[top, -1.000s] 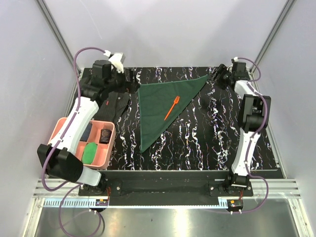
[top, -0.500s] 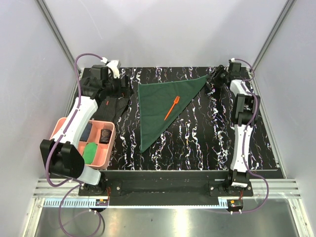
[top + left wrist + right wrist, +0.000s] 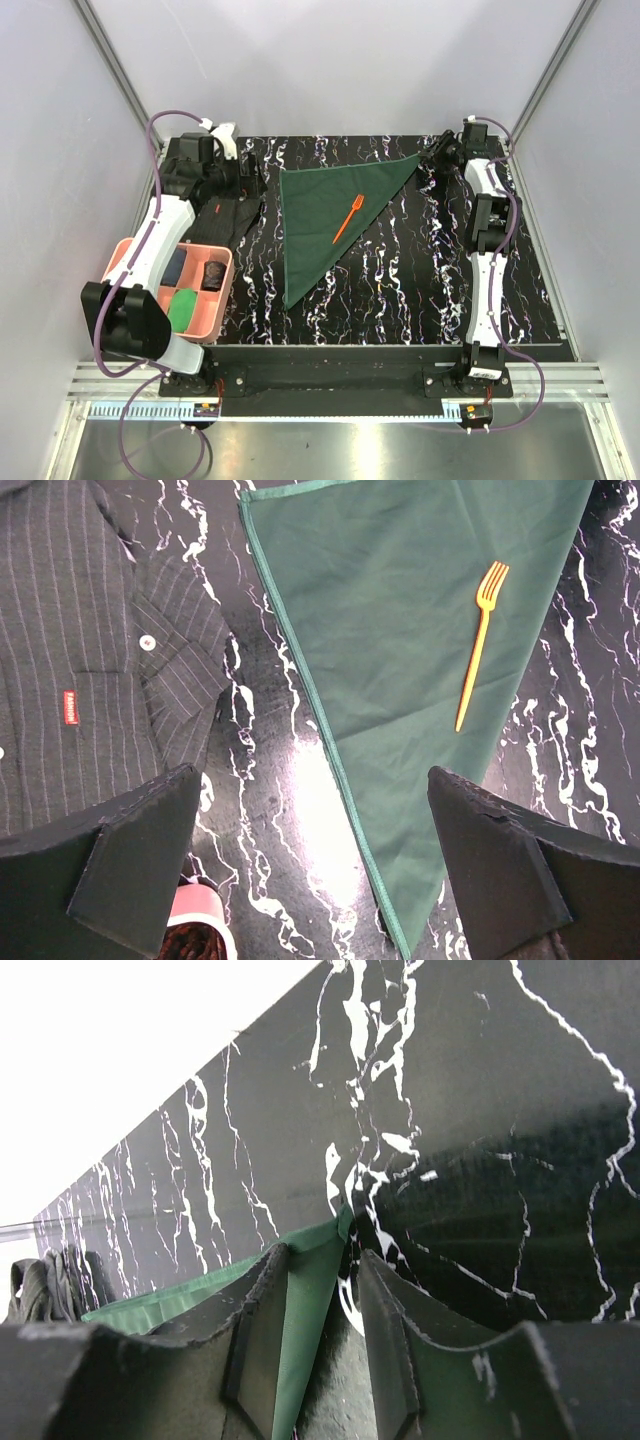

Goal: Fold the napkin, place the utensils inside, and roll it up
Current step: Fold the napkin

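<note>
The napkin (image 3: 315,215) lies flat as a triangle at the upper middle of the top view. One corner is at upper left, one at upper right, and the third points down toward the bases. The fork (image 3: 348,220) rests on it near the long right edge, running lower left to upper right with its tines uppermost.

The next move likely turns on the upper-right corner. The right pincer (image 3: 432,160) is there, and its wrist view shows the green tip between its fingers (image 3: 255,1330). They are narrowed but a dark gap shows beside the cloth, so nothing is pinched yet. From that pincer the cloth spreads toward lower left.

The left pincer (image 3: 248,180) is spread wide over bare surface (image 3: 420,280), between the shirt (image 3: 232,215) and the napkin's left edge, near the upper-left corner. A pink tray (image 3: 120,265) sits at lower left.

The surface is black with white veins, and pale walls and metal posts enclose it.
</note>
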Action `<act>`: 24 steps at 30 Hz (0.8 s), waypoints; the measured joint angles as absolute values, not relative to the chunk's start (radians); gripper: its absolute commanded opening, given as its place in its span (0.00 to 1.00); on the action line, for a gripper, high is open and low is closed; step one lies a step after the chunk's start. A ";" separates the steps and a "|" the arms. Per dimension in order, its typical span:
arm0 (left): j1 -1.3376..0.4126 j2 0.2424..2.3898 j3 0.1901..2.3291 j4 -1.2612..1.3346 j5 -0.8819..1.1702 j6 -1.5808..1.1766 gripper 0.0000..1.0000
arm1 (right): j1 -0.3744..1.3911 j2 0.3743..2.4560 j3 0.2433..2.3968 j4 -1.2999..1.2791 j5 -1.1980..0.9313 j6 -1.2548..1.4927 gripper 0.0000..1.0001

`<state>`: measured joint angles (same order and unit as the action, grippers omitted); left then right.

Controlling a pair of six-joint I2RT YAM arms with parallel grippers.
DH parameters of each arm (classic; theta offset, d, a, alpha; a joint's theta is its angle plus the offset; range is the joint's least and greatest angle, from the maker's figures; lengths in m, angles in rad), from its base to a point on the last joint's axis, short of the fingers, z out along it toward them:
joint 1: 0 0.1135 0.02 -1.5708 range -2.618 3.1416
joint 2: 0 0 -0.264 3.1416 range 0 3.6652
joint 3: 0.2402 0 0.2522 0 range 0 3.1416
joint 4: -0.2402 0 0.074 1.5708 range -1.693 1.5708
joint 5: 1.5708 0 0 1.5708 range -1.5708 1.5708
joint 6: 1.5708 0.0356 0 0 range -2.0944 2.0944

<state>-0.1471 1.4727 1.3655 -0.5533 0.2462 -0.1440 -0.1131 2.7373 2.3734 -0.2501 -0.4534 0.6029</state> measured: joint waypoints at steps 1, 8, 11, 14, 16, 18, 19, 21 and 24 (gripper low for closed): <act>-0.145 1.473 1.365 -0.553 0.251 -0.147 0.99 | -0.113 2.746 2.390 -0.261 -0.453 0.603 0.41; -0.131 1.473 1.364 -0.551 0.279 -0.156 0.99 | -0.113 2.787 2.476 -0.325 -0.451 0.604 0.36; -0.127 1.473 1.364 -0.551 0.286 -0.159 0.99 | -0.113 2.801 2.505 -0.347 -0.451 0.606 0.32; -0.122 1.473 1.364 -0.550 0.292 -0.160 0.99 | -0.113 2.819 2.537 -0.366 -0.451 0.611 0.29; -0.120 1.473 1.364 -0.550 0.296 -0.162 0.99 | -0.113 2.830 2.555 -0.374 -0.453 0.618 0.27; -0.117 1.473 1.364 -0.550 0.300 -0.162 0.99 | -0.113 2.836 2.568 -0.384 -0.453 0.622 0.25; -0.116 1.473 1.364 -0.550 0.303 -0.163 0.99 | -0.113 2.841 2.574 -0.389 -0.453 0.625 0.23; -0.113 1.473 1.363 -0.550 0.307 -0.164 0.99 | -0.113 2.848 2.586 -0.391 -0.455 0.630 0.18; -0.109 1.473 1.358 -0.545 0.311 -0.165 0.99 | -0.114 2.856 2.595 -0.398 -0.454 0.639 0.08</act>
<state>-0.1089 1.4727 1.3582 -0.5446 0.3111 -0.1654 -0.1139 2.8555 2.5946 -0.3985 -0.4538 0.6388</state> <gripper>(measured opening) 0.987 0.167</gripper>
